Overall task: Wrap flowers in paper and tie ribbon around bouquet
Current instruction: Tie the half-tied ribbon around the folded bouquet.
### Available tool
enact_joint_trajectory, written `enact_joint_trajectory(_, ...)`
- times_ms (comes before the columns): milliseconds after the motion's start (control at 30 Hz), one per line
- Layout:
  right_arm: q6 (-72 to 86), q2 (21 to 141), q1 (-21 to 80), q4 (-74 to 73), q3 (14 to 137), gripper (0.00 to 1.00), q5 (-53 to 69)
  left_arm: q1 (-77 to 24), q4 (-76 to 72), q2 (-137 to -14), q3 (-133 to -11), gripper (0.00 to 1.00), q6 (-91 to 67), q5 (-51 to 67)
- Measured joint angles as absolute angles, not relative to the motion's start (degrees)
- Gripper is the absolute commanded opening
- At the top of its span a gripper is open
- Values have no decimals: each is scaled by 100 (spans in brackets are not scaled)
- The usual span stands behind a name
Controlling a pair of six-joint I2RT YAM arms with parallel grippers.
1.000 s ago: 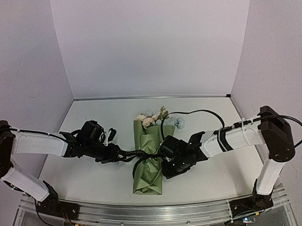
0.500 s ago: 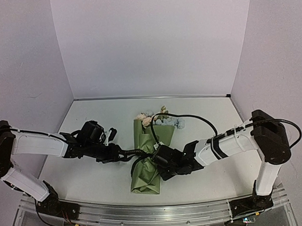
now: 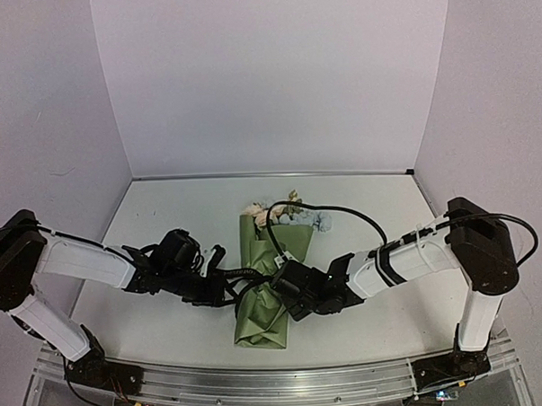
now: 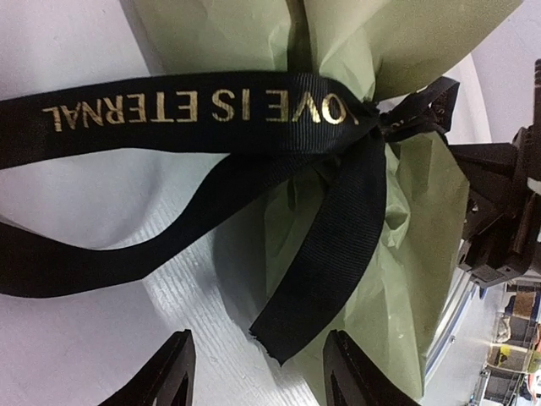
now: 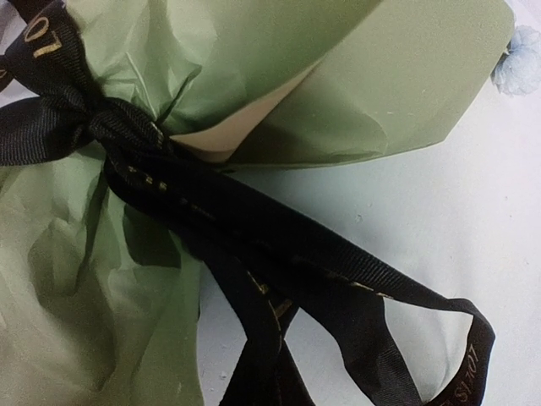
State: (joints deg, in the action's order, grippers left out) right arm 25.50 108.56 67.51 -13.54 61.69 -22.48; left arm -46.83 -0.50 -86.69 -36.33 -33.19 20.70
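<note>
The bouquet (image 3: 267, 280) lies at mid-table, olive-green paper (image 4: 406, 245) around flowers (image 3: 276, 210) that point to the back. A black ribbon (image 4: 194, 110) with gold lettering circles its waist and is knotted (image 5: 101, 127). My left gripper (image 4: 262, 376) is open just left of the bouquet, and a loose ribbon tail (image 4: 292, 326) ends between its fingertips (image 4: 173, 372) without touching them. My right gripper (image 3: 285, 285) presses against the bouquet's right side. Its fingers are hidden, but ribbon strands (image 5: 270, 372) bunch together where the jaws sit. A blue bloom (image 5: 517, 63) peeks past the paper.
The right arm's black cable (image 3: 343, 209) loops over the flower heads. White walls close in the back and both sides. A metal rail (image 3: 261, 388) runs along the near edge. The right gripper's body (image 4: 499, 211) shows at the right edge of the left wrist view.
My right gripper slid left against the bouquet and shut on ribbon strands. My left arm shifted right toward the bouquet and its jaws opened a little wider.
</note>
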Motion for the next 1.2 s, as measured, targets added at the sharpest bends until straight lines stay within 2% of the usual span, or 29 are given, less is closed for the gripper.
enact_joint_trajectory(167, 2554, 10821, 6742, -1422, 6169, 0, -2126, -4746, -302, -9084, -3640, 60, -3269, 2231)
enact_joint_trajectory(300, 2577, 10780, 6716, -1512, 6169, 0, -1996, -4748, -594, -9262, -3656, 53, -3302, 2379)
enact_joint_trajectory(433, 2630, 10729, 6683, -1560, 6169, 0, -1887, -4747, -854, -9390, -3706, 37, -3395, 2483)
enact_joint_trajectory(600, 2727, 10711, 6614, -1638, 6169, 0, -1752, -4748, -1002, -9546, -3804, 6, -3469, 2518)
enact_joint_trajectory(667, 2804, 10702, 6560, -1702, 6169, 0, -1680, -4748, -1043, -9576, -3839, 0, -3503, 2521)
enact_joint_trajectory(1200, 3645, 10215, 6136, -2070, 5704, 0, -1038, -4753, -196, -9351, -3894, 0, -4048, 1391)
